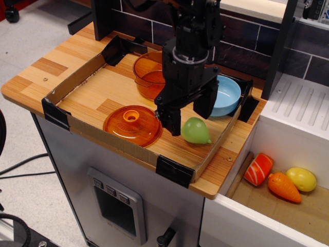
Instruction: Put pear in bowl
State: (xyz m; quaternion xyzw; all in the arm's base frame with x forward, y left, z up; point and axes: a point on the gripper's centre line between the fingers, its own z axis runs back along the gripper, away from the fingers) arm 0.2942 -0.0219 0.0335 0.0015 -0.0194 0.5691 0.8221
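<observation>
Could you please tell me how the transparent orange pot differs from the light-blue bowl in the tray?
The transparent orange plastic pot is see-through and amber; the round light-blue plastic bowl is opaque. The pot sits left of the black gripper, the bowl right of it. The pot looks deeper, the bowl shallower. Both are round, upright and appear empty.

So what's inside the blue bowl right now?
The visible part of the bowl shows only bare blue interior. The gripper covers its left side, so that portion cannot be checked. The pear lies outside it, on the tray floor in front.
</observation>
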